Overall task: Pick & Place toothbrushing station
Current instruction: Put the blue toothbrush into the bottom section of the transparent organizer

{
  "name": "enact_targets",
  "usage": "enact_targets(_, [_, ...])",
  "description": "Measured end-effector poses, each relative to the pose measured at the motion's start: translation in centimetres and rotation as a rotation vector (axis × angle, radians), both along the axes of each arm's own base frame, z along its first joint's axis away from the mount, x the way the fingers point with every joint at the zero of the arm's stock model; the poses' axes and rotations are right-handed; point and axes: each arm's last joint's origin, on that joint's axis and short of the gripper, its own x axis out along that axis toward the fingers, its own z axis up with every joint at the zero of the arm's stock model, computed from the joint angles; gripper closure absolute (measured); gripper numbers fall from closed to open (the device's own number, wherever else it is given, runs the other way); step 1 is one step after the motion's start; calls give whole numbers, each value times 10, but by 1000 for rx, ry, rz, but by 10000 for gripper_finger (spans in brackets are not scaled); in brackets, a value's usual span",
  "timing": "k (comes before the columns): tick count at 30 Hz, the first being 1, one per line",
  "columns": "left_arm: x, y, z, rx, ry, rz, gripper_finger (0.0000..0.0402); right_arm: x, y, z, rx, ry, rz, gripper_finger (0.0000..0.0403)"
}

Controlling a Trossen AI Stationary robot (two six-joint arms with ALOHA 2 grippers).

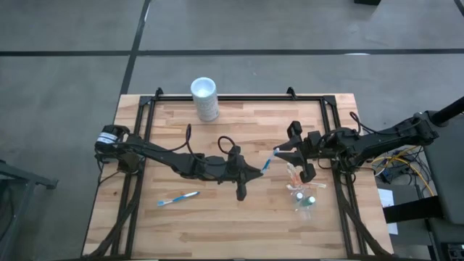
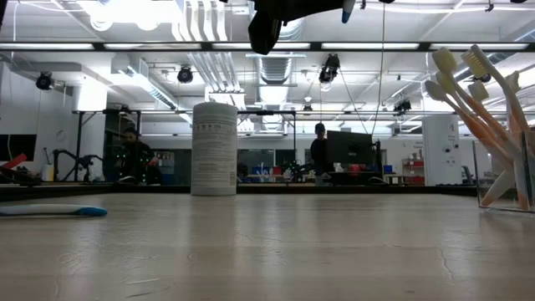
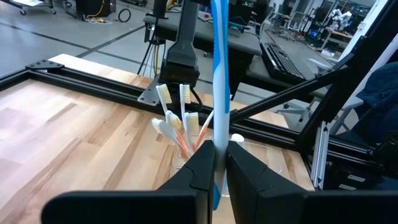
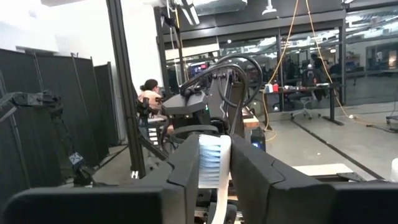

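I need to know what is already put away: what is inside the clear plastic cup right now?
The clear plastic cup holds several orange-and-white toothbrushes, standing bristles up. Its lower part is hidden behind the left gripper, which holds a blue-and-white toothbrush, so anything at the bottom cannot be seen.

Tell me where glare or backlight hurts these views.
Low view: ceiling lights blow out overhead, leaving the white cup backlit and the arm above a silhouette. Right wrist view: the blown-out wall and lights at upper left make the right tool dark around the bright toothbrush head. High view: even light, no glare.
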Motion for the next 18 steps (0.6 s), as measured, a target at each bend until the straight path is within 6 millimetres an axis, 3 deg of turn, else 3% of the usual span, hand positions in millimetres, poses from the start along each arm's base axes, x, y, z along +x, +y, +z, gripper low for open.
enact_targets(8, [0, 0, 0, 0, 1, 0, 372, 0, 0, 0, -30, -3, -7, 370])
enact_targets(18, [0, 0, 0, 21, 3, -3, 365, 0, 0, 0, -30, -4, -7, 373])
